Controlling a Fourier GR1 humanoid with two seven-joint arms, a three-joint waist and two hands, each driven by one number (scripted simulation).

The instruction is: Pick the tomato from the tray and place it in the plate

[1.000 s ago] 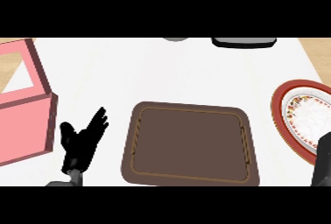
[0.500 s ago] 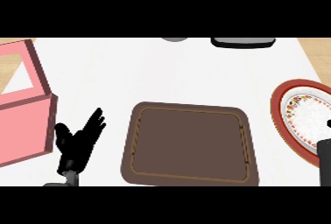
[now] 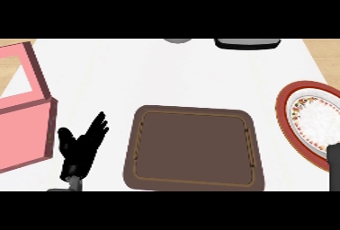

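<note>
White counter carries a brown rectangular tray without visible tomato, normally soft and round; left robot hand rests open, holding nothing.

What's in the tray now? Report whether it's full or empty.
Empty. The brown tray shows only its bare floor inside the rim; no tomato is visible anywhere in this view.

The tray is set mid-surface. The plate is placed to its right, a box far left, the left hand between box and tray.
</note>
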